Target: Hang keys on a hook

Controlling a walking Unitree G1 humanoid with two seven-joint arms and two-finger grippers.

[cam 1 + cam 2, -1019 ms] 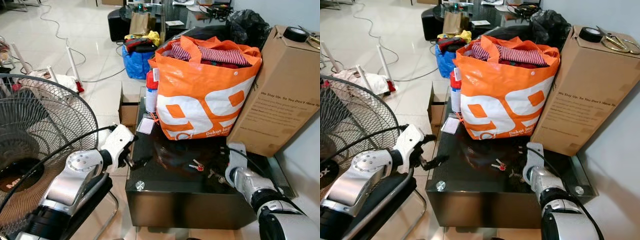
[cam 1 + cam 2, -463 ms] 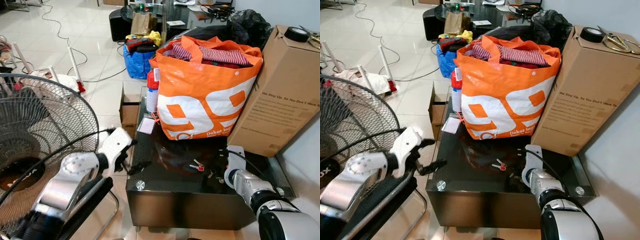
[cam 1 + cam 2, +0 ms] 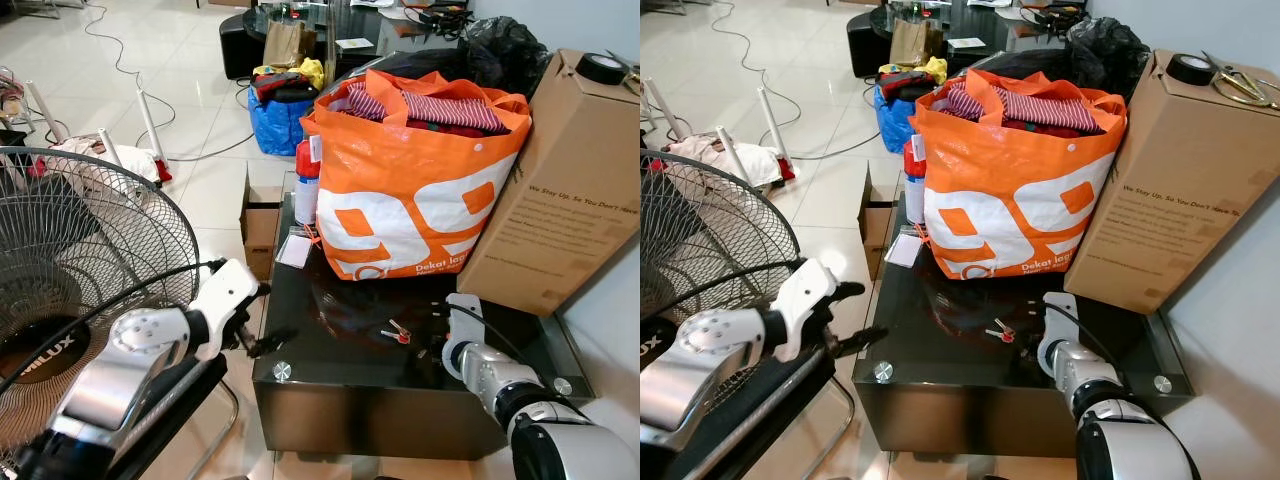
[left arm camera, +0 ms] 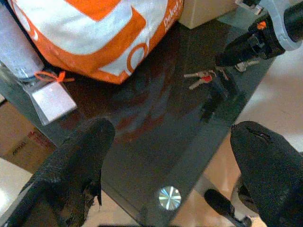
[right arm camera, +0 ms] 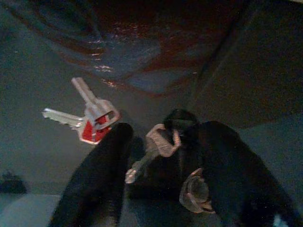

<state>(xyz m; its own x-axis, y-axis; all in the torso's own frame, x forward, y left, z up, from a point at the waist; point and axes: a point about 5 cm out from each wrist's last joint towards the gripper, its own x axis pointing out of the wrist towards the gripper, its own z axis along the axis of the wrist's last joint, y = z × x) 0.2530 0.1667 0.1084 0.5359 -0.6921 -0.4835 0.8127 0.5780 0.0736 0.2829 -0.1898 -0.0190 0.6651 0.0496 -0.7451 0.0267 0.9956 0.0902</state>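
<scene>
Since the earlier frames both grippers have barely moved; the camera has also shifted slightly.

The left gripper (image 3: 262, 318) is held off the left edge of the black glass tabletop, forearm angled up and forward, wrist tilted downward. In the left wrist view its two fingers (image 4: 75, 165) stand wide apart, with nothing between them.

On the tabletop, from the left: a white tag (image 3: 293, 250) lies beside a bottle with a red cap (image 3: 305, 185); an orange shopping bag (image 3: 415, 190) full of clothing stands at the rear; a tall cardboard box (image 3: 560, 190) leans at the right with a roll of tape (image 3: 601, 67) on top.

The keys (image 3: 394, 331) with a red tag lie flat on the glass in front of the bag, untouched.

The right gripper (image 5: 156, 156) is held low above the tabletop just right of those keys, forearm extended forward from the lower right. Its jaws are spread, and a second bunch of keys (image 5: 163, 142) lies between them; whether the fingers touch it cannot be told.
</scene>
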